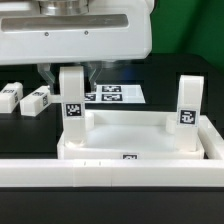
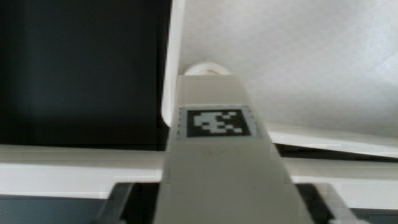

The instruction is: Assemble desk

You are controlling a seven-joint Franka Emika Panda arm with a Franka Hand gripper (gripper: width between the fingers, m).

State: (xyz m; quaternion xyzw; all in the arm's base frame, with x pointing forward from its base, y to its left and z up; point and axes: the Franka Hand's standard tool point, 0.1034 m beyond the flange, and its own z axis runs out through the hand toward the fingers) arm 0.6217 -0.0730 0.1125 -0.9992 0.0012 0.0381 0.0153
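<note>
We read the gripper (image 1: 70, 72) as clamped narrow on the top of one leg (image 1: 72, 100), w/ a dark finger each side of it. In the wrist view that leg (image 2: 217, 130) runs straight down the middle btw the fingers, tag facing the cam. It's held upright over the desk panel (image 1: 130, 138) corner at approx 8 o'clock in the exterior view, prob so its foot lines up w/ the round socket there. We can't tell whether it's seated or only touching. A second leg (image 1: 190, 102) stands upright at the panel's 4 o'clock corner, apparently fitted already. The panel lies rim-up against the border rail (image 1: 110, 178) at 6 o'clock, which we judge braces it vs sliding while legs go in. Two loose legs (image 1: 10, 97) (image 1: 37, 99) lie flat on the table (image 1: 20, 130) at 9 o'clock, apart from the panel, w/ open dark surface around them for a top grasp. The marker board (image 1: 115, 95) lies behind at 12 o'clock. Room: the rail closes the 6 o'clock side, straight up looks free, and the 4 o'clock leg is well clear of the gripper
</note>
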